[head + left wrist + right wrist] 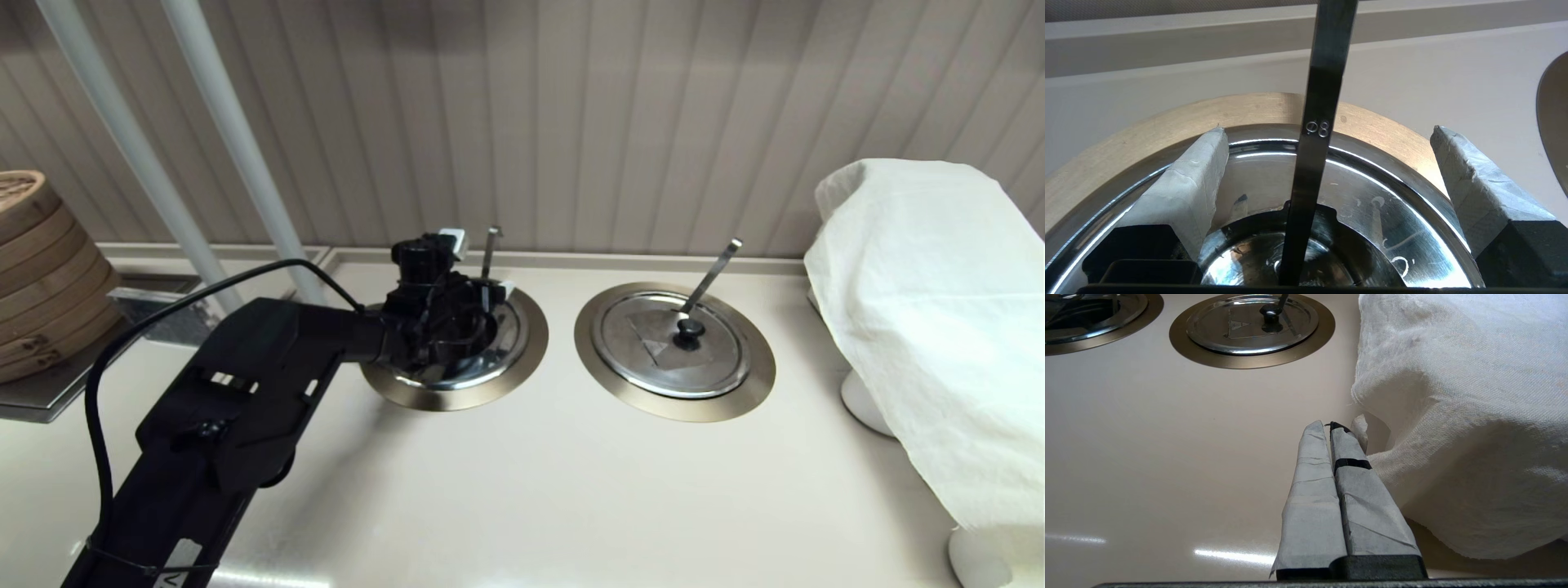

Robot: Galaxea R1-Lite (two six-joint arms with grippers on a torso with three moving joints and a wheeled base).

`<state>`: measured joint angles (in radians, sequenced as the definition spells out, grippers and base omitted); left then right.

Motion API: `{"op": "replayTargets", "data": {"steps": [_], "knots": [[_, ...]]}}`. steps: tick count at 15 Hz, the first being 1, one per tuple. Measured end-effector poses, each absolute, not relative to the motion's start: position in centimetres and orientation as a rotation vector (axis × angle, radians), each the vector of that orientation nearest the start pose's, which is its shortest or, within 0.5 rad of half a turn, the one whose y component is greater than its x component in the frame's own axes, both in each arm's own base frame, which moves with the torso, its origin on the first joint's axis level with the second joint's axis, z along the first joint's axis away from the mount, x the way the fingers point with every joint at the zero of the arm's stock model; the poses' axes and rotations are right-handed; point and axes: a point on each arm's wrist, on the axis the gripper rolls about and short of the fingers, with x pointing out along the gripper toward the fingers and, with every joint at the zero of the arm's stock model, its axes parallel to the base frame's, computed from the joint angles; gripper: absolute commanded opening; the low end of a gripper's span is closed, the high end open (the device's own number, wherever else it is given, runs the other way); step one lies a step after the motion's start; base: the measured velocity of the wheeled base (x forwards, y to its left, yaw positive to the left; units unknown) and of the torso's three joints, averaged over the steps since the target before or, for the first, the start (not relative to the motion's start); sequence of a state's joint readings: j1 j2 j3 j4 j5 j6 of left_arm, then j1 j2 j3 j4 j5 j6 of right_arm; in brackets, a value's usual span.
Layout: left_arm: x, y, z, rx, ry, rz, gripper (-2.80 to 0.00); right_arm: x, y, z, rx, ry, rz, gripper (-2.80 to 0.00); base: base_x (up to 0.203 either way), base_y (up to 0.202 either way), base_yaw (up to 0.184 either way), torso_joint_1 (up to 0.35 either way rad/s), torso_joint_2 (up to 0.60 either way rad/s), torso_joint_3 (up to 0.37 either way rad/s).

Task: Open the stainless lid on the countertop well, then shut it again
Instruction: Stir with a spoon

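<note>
Directly over the stainless lid [482,359], left hand [1327,163] spread, ladle handle [1316,134] between fingers.

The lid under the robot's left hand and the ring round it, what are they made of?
The stainless lid looks like polished steel: mirror-bright with reflections. The countertop well's ring seems brushed metal, bronze-toned and matt.
</note>
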<state>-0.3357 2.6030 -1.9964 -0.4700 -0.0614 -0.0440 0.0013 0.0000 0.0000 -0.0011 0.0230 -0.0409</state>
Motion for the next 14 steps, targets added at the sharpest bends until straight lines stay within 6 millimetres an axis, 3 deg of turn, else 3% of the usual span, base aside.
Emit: {"op": "replayTargets", "data": {"steps": [14], "knots": [[51.9, -18.6, 7.4, -0.018, 0.165, -0.401, 0.0, -2.3, 0.0, 7.6, -0.041, -0.002, 0.024, -2.8, 0.0, 0.0, 0.0, 0.0, 0.0, 0.0]]}}
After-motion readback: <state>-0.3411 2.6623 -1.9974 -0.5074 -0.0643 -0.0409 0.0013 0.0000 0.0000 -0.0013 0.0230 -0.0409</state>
